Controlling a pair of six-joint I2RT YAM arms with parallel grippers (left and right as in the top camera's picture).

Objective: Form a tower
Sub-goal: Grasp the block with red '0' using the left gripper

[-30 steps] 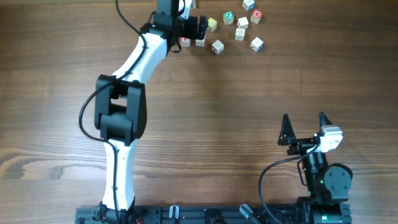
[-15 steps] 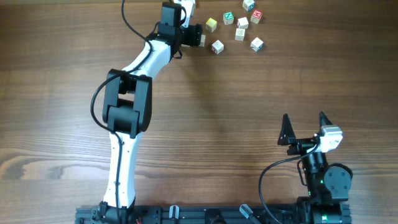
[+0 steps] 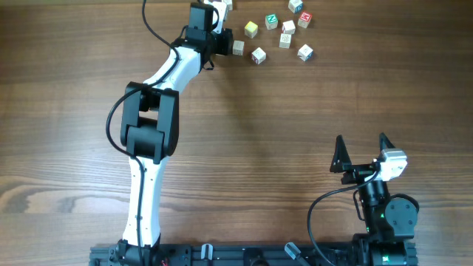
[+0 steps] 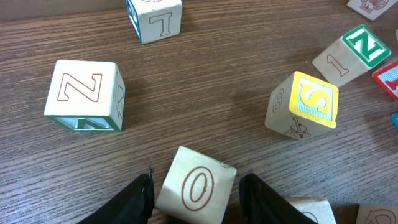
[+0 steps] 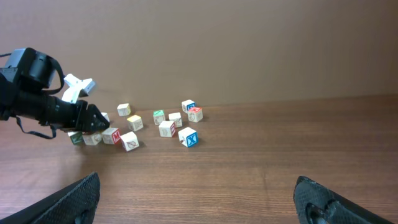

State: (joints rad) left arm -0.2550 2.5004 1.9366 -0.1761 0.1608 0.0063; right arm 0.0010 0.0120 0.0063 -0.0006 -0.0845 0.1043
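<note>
Left gripper (image 4: 198, 183) at the counter's (image 3: 295, 111) far edge, jaws straddling the O cube (image 4: 196, 194) — clenched or not, cannot tell, right gripper (image 3: 361, 138) by the near-right corner — jaws released wide.

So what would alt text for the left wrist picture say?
A pale wooden cube with a red O sits between the two black fingers of the left tool, at the bottom edge. More wooden letter cubes lie beyond on the brown wooden table: a red-outlined Z, a yellow S, a green N.
</note>
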